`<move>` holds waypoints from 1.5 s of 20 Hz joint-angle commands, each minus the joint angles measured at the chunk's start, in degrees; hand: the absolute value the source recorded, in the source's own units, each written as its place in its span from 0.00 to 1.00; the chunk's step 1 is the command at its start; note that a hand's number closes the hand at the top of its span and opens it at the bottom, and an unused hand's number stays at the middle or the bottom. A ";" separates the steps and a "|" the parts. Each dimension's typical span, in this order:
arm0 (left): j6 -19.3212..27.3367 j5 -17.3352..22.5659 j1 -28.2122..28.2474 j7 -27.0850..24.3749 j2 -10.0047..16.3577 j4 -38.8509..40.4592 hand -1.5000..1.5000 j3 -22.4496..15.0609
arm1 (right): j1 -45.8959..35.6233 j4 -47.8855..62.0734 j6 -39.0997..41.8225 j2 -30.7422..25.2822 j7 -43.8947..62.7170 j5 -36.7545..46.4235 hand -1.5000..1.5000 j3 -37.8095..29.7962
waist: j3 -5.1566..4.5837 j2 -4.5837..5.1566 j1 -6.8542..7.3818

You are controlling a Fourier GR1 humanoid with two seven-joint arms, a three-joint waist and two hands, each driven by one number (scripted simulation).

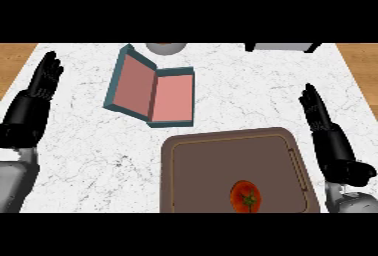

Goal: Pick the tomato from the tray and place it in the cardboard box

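Observation:
A red tomato (246, 196) with a green stem lies near the front of a brown tray (221, 150) on the marble counter. Beyond the tray's far left corner stands an open box (171, 97), teal outside and pink inside, its lid (131, 85) tipped up to the left. My right hand (325, 130) rests open at the tray's right side, fingers straight and pointing away, apart from the tomato. At the counter's left edge my left hand (33, 100) rests open, fingers up, far from both tray and box.
A grey round object (165, 47) sits at the counter's far edge behind the box. A white and dark object (282, 47) stands at the far right edge. Wooden floor (15, 60) shows beyond both sides of the counter.

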 commanded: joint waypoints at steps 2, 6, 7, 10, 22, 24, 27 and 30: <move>2.91 -2.89 4.05 1.63 0.23 2.99 0.50 0.62 | 0.34 -2.14 11.20 0.34 -3.99 -4.19 0.00 5.85 | 1.49 -0.13 0.05; 4.72 -6.73 6.66 6.65 4.35 7.78 0.50 1.34 | -1.91 -4.86 28.40 -0.68 -10.05 -10.17 0.00 14.72 | 1.90 0.76 3.43; 2.81 -4.95 7.49 6.18 3.13 7.16 0.50 0.43 | -10.36 -7.99 19.75 -12.58 -14.24 9.98 0.00 8.75 | 0.18 -3.25 3.71; 5.30 -6.63 8.25 8.26 2.12 9.75 0.50 0.20 | -4.50 -3.13 24.06 -14.71 -26.87 16.92 0.00 16.76 | 1.75 0.41 1.16; 7.34 -9.23 7.39 12.35 1.95 8.98 0.50 0.25 | -11.65 23.72 29.32 -16.33 -63.87 16.54 0.00 13.08 | 1.59 0.06 0.61; 6.63 -9.38 9.15 11.74 2.22 9.06 0.50 -0.09 | -14.41 23.33 24.50 -17.57 -59.36 23.80 0.00 15.80 | 1.55 0.00 1.21; 6.33 -9.00 9.03 7.93 1.93 12.12 0.50 1.49 | -15.48 22.80 22.91 -18.89 -58.26 29.22 0.00 18.07 | 1.43 -0.06 0.04; 6.16 -9.15 8.97 10.38 2.16 10.43 0.50 1.71 | -18.13 20.51 23.08 -18.48 -52.75 34.91 0.00 21.32 | 1.41 -0.19 0.00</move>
